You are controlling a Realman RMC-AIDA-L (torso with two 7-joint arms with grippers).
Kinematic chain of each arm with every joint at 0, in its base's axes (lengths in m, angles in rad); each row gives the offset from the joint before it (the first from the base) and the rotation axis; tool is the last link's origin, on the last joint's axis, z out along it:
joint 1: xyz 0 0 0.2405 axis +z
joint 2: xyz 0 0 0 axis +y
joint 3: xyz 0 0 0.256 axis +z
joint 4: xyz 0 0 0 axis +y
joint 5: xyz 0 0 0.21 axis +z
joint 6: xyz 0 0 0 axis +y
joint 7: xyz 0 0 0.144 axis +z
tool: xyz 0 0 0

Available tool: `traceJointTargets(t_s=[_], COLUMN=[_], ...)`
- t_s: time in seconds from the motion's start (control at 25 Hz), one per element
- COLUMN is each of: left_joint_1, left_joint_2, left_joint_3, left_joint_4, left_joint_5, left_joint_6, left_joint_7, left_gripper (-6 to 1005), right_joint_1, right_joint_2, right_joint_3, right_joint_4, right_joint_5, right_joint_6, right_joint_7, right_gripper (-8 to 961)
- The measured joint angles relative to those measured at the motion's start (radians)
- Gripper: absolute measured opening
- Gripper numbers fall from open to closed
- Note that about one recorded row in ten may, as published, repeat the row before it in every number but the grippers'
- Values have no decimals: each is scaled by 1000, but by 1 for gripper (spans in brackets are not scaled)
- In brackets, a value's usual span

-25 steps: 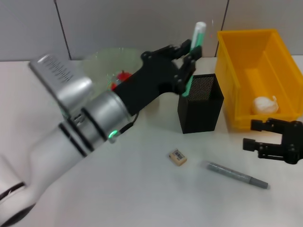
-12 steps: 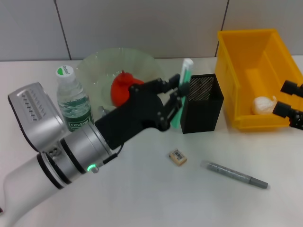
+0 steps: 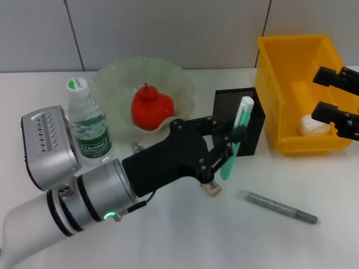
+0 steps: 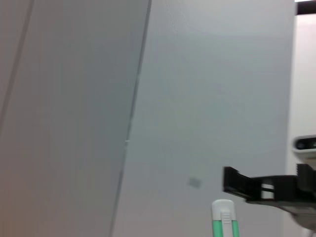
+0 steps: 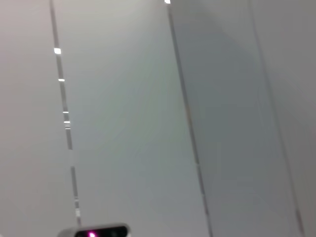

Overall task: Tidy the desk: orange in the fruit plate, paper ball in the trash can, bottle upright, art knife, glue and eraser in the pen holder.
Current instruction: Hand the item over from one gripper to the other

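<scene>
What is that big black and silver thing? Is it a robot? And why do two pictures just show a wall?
Yes, a robot with two arms. The big picture is from a camera on its head, looking down at a white desk. Its left claw is shut on a green and white stick, beside the black mesh pen holder. The right claw, open, hangs over the yellow trash can, where a paper ball lies. An orange sits in the glass fruit plate, a bottle stands upright, and an eraser and a grey pen lie loose. The other pictures come from wrist cameras, aimed at the wall.

Yellow trash can (image 3: pixel 283 73), red orange (image 3: pixel 150 106), black mesh pen holder (image 3: pixel 253 120).
</scene>
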Motion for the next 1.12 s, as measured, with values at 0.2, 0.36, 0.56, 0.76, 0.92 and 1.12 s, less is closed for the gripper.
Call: traceJointTargets(t_s=[0.2,0.36,0.56,0.76,0.92,1.12], left_joint_1=[-4,-10,-26,-41,-49,-46], left_joint_2=[1,3,10,15,11,6], left_joint_3=[-2,-3,-5,-40,-82,-100], left_joint_4=[-9,-13,-14,-33,-54,-55], left_joint_5=[27,44,55,100,145,153], left_joint_6=[39,75,113,157,188,190], left_joint_7=[-17,-48,-105,-149,-169,-162], left_gripper=[221,222,224,225,226,227], right_joint_1=[39,63,82,86,89,82], right_joint_2=[1,6,7,7,6,7], right_joint_3=[-3,-29,-78,-89,-94,-93], right_joint_4=[2,3,6,6,6,5], right_joint_5=[-3,-3,-3,-6,-7,-7], right_joint_6=[-28,-45,-48,-56,-60,-57], right_joint_7=[18,45,76,79,79,79], right_gripper=[785,785,785,785,785,785])
